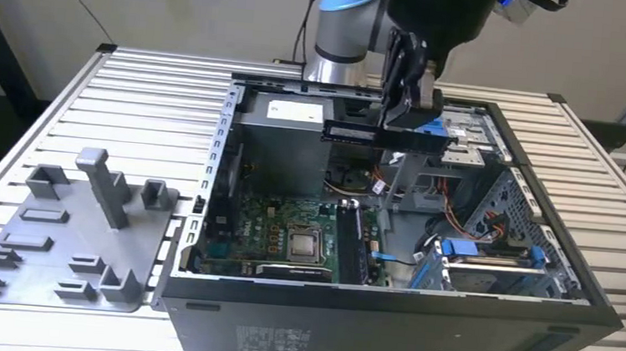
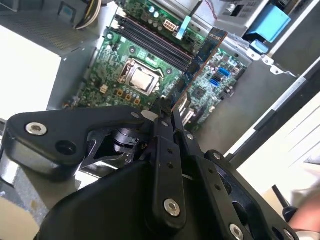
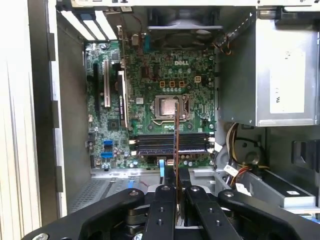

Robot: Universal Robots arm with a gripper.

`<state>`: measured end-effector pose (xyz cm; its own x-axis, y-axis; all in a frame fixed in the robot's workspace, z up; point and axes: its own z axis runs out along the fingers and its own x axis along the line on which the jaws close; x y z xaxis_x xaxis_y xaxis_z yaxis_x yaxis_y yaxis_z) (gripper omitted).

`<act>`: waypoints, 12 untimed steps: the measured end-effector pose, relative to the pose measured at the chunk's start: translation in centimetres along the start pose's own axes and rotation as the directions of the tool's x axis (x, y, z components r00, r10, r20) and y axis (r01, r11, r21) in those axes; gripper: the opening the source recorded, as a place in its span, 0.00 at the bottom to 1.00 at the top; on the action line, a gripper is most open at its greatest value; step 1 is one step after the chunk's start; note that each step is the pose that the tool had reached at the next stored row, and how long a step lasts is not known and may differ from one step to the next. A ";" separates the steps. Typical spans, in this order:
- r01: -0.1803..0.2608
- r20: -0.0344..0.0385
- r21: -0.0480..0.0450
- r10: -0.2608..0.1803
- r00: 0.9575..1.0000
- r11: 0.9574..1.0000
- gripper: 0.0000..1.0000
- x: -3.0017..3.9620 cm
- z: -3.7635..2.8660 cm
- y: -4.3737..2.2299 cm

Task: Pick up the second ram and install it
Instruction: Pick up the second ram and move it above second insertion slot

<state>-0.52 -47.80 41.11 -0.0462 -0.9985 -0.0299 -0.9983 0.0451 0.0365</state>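
My gripper (image 1: 404,126) is shut on the second ram (image 1: 386,136), a dark, narrow stick held level and on edge above the open computer case (image 1: 392,312). The stick hangs over the back half of the case, well above the motherboard (image 1: 275,231). In the second wrist view the ram (image 2: 200,60) runs out from the fingertips (image 2: 161,119) over the board. The first wrist view has the ram (image 3: 176,135) edge-on as a thin line, crossing the processor socket (image 3: 167,106) and the memory slots (image 3: 170,142).
A grey holder tray (image 1: 73,240) with upright posts lies on the slatted table at the exterior view's left. Inside the case are the power supply (image 1: 282,144), a blue-handled drive cage (image 1: 486,260) and loose cables (image 1: 445,198). Expansion slots (image 3: 107,85) line the board.
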 end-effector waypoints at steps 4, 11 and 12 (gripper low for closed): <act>0.000 0.000 0.000 0.000 1.000 1.000 0.14 -1.18 0.04 -0.02; 0.005 0.000 0.000 -0.005 1.000 1.000 0.14 -2.50 0.08 -0.18; 0.006 0.000 0.000 -0.006 1.000 1.000 0.14 -2.64 0.09 -0.20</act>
<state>-0.20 -45.16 41.09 -0.0402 -0.9987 -0.0300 -0.9986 0.0391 0.0365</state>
